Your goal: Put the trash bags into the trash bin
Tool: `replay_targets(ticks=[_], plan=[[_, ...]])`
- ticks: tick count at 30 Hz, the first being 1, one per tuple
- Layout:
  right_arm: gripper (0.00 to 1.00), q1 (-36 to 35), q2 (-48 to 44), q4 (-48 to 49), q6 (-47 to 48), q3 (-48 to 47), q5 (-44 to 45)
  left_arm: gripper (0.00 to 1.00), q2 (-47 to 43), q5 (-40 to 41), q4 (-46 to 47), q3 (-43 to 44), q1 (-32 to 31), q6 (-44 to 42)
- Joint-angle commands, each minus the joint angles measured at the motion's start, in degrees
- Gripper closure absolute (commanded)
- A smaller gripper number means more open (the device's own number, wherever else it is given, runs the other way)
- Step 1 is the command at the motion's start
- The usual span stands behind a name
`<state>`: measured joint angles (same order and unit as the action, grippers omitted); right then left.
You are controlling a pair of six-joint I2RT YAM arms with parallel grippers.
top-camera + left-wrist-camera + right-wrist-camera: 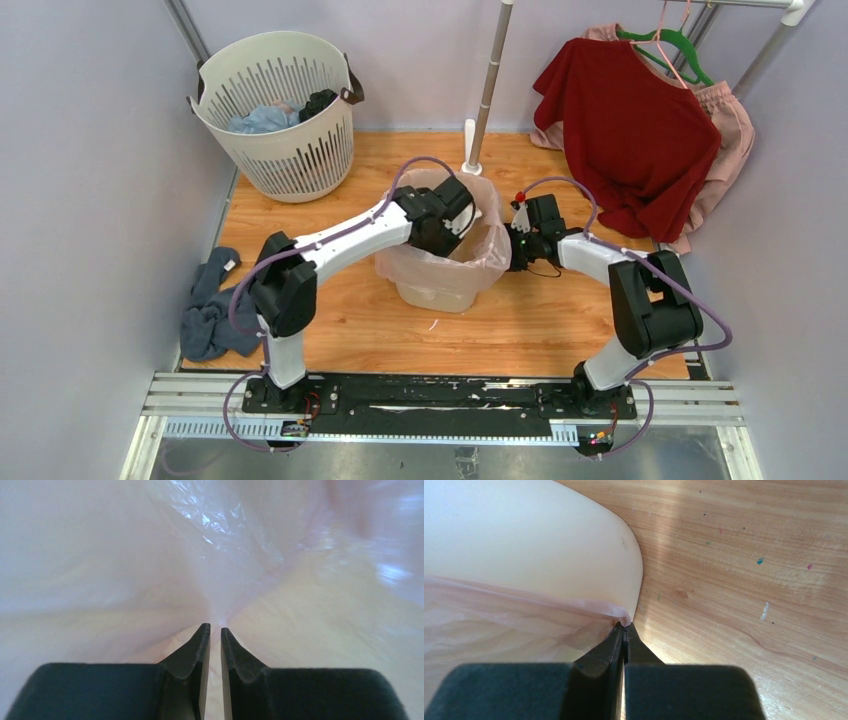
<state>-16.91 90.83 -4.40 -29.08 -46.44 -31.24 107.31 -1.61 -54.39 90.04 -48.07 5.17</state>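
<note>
Pale-pink trash bag [492,250] is draped over the cream trash bin [440,297], its edge pinched by the closed right pincer [625,626], the left pincer [215,629] held slightly parted inside it.

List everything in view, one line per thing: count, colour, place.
table: one, wood, under everything
trash bin: one, cream, table centre
trash bag: one, pale pink, draped over the bin's rim
slotted basket: one, white, back left
cloth: one, blue-grey, table's left edge
shirt: one, red, hanging back right
garment: one, pink, behind the shirt
pole: one, pale, upright behind the bin
left gripper: one, black, inside the bag, jaws slightly apart
right gripper: one, black, shut on the bag's edge
</note>
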Motion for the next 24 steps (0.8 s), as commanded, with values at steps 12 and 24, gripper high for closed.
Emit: replay_targets(ticks=[12, 24], plan=[[0.51, -1.0, -8.2, -20.1, 5.9, -6.0, 15.4, 0.80, -8.0, 2.6, -0.1, 5.1, 0.3, 1.1], [0.48, -1.1, -23.6, -35.9, 11.1, -19.5, 25.1, 0.77, -16.3, 4.2, -0.1, 10.1, 0.3, 1.4]])
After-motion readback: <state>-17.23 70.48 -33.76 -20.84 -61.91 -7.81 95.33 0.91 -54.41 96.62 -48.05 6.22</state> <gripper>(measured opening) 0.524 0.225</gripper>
